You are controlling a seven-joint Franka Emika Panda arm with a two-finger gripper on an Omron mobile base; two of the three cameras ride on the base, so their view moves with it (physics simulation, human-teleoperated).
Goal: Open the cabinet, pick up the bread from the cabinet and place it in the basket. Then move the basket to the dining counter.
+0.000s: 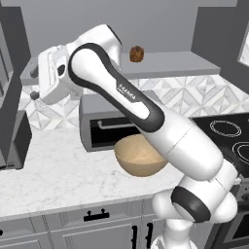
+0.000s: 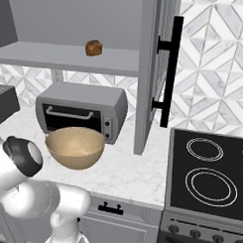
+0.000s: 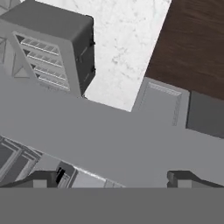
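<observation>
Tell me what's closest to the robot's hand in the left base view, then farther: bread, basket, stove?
1. bread, on the cabinet shelf, right of the open gripper.
2. basket, lower down on the worktop.
3. stove, far right.

The white arm (image 1: 146, 116) with dark joints rises from the lower right of the left base view, bends at a dark elbow and reaches up and to the left, its white wrist block raised high. In the hand view the pincer (image 3: 118, 178) stands wide apart, two small dark fingertips (image 3: 43, 178) showing with nothing between them.
</observation>
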